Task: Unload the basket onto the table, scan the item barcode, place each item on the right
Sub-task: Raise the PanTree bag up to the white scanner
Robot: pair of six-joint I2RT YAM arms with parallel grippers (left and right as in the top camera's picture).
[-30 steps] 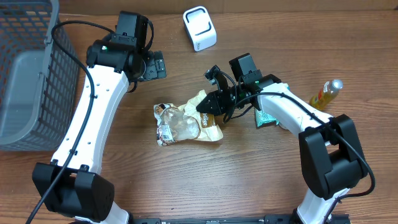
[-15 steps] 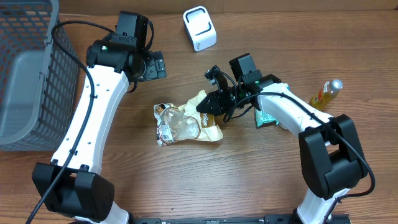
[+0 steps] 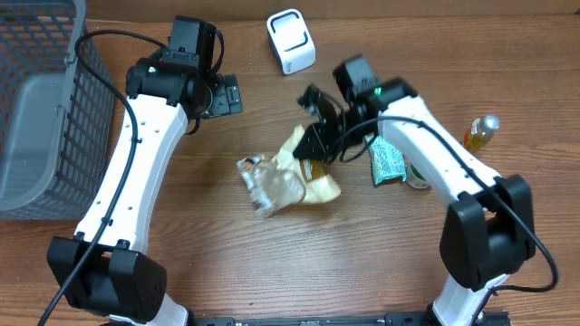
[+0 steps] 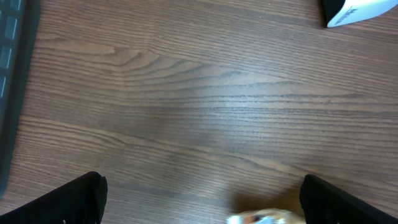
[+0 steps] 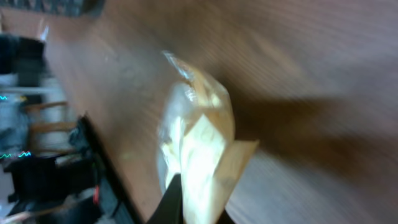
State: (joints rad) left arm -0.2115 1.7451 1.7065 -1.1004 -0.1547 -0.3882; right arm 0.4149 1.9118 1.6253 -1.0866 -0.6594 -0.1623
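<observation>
One snack bag (image 3: pixel 292 177) in right hand (image 3: pixel 314 148), mesh basket (image 3: pixel 91 100) far left

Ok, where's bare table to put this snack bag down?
The wooden table is bare below the crinkly tan-and-clear snack bag in the overhead view, and at the back, right of the white box-shaped scanner. Crowded beside the green packet and yellow bottle.
</observation>
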